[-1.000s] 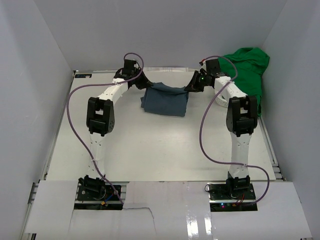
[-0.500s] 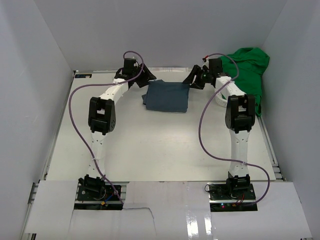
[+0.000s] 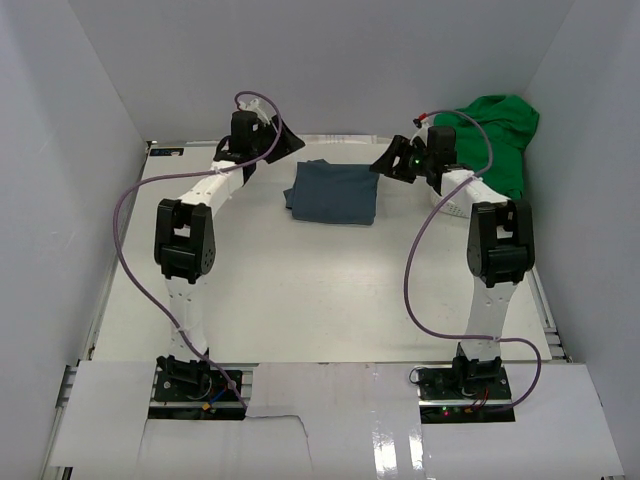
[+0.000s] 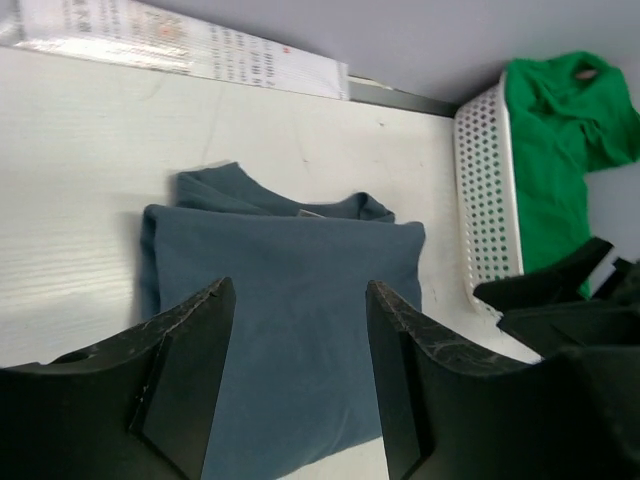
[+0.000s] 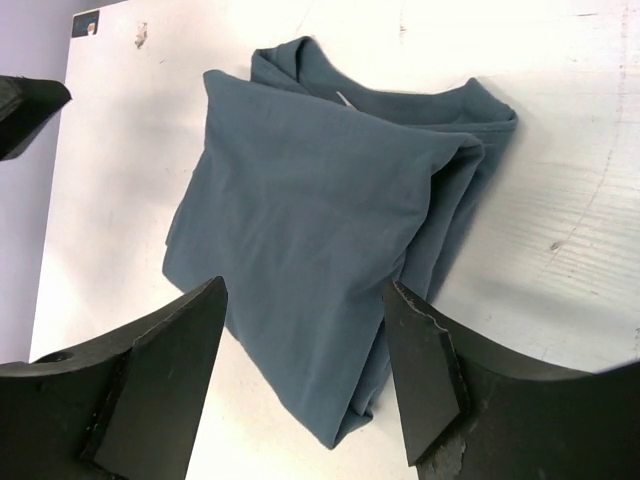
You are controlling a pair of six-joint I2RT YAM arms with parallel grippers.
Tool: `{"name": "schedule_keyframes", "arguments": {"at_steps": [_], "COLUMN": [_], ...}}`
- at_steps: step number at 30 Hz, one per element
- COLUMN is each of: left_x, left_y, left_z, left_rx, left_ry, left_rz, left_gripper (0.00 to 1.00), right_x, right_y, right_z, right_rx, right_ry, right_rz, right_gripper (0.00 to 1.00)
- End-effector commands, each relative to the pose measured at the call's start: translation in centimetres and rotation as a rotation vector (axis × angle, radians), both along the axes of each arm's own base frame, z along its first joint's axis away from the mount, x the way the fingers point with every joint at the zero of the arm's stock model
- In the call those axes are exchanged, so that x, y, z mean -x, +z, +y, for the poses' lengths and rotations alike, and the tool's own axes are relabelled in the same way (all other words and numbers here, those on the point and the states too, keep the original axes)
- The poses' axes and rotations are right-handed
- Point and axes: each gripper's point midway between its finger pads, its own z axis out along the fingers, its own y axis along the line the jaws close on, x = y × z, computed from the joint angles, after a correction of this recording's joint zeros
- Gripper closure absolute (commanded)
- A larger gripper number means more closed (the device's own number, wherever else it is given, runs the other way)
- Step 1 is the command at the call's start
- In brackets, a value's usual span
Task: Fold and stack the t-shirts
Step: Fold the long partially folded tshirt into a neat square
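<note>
White tabletop point(image 3: 300, 290) all round, with the folded blue shirt point(image 3: 333, 193) at its far middle. My left gripper point(image 3: 287, 141) and right gripper point(image 3: 384, 163) hang either side of it, jaws apart, empty. The green shirt point(image 3: 495, 130) is heaped over the basket point(image 3: 452, 207), far right. A careless drag could tip the basket or scuff the fold.

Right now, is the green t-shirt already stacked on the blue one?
No, the green t-shirt is heaped in the white basket at the far right, apart from the folded blue t-shirt lying on the table.
</note>
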Motion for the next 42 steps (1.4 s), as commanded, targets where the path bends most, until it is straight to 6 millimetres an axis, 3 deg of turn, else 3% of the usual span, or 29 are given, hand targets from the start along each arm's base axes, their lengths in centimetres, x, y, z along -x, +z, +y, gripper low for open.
{"name": "schedule_keyframes", "arguments": {"at_steps": [1, 4, 5, 7, 8, 18, 20, 25, 26, 28, 30, 31, 33, 35, 37, 38, 39, 42], "left_x": [1.7, 1.5, 1.3, 0.4, 0.5, -0.3, -0.3, 0.5, 1.0, 1.5, 3.2, 3.5, 5.9, 7.4, 9.5, 10.4, 12.1, 15.5], "left_y": [2.5, 0.4, -1.6, -1.8, -4.1, -6.0, -6.2, -9.3, -10.3, -10.9, -13.0, -13.0, -15.4, -15.8, -17.9, -17.5, -18.7, -18.9], "left_z": [-1.3, -1.9, -2.1, -2.2, -2.4, -5.0, -5.5, -6.1, -6.1, -6.0, -5.8, -5.3, -5.3, -5.4, -4.5, -4.8, -4.3, -3.2], "left_rx": [-0.011, -0.026, -0.038, -0.058, -0.067, 0.0, 0.006, -0.008, -0.015, -0.036, -0.075, -0.108, -0.156, -0.199, -0.264, -0.279, -0.301, -0.377], "left_ry": [-0.142, -0.192, -0.201, -0.215, -0.235, -0.374, -0.389, -0.399, -0.396, -0.379, -0.363, -0.332, -0.325, -0.311, -0.285, -0.287, -0.283, -0.248], "left_rz": [-0.103, -0.085, -0.046, -0.049, 0.004, -0.017, -0.019, 0.048, 0.076, 0.101, 0.159, 0.17, 0.251, 0.278, 0.34, 0.34, 0.39, 0.425], "left_gripper": [0.35, 0.35, 0.34, 0.33, 0.31, 0.32, 0.32, 0.34, 0.34, 0.36, 0.38, 0.38, 0.4, 0.4, 0.41, 0.41, 0.42, 0.43], "right_x": [-0.1, -0.7, -0.8, -0.9, -1.2, -3.0, -2.6, -1.7, -1.3, -0.4, 0.2, 1.2, 2.1, 3.8, 5.6, 6.2, 6.9, 10.0], "right_y": [0.6, -0.8, -1.2, -2.3, -2.2, -6.4, -7.3, -9.5, -9.9, -10.9, -11.0, -11.8, -11.5, -12.2, -13.2, -12.7, -12.9, -12.9], "right_z": [0.2, 0.4, 0.5, 0.5, 0.6, 1.3, 1.6, 2.4, 2.6, 2.8, 2.9, 2.8, 3.0, 3.1, 2.9, 3.2, 3.2, 3.5], "right_rx": [0.005, 0.009, 0.011, 0.015, 0.013, -0.016, -0.028, -0.056, -0.058, -0.049, -0.041, -0.037, -0.025, -0.002, 0.029, 0.036, 0.049, 0.084], "right_ry": [0.02, 0.025, 0.029, 0.027, 0.026, 0.029, 0.037, 0.067, 0.075, 0.084, 0.091, 0.095, 0.109, 0.119, 0.127, 0.137, 0.148, 0.182], "right_rz": [-0.069, -0.018, -0.007, 0.027, 0.024, 0.103, 0.144, 0.206, 0.224, 0.249, 0.255, 0.28, 0.277, 0.3, 0.332, 0.326, 0.333, 0.368], "right_gripper": [0.3, 0.27, 0.26, 0.21, 0.21, 0.2, 0.21, 0.33, 0.37, 0.55, 0.85, 0.89, 0.92, 0.92, 0.92, 0.92, 0.92, 0.92]}}
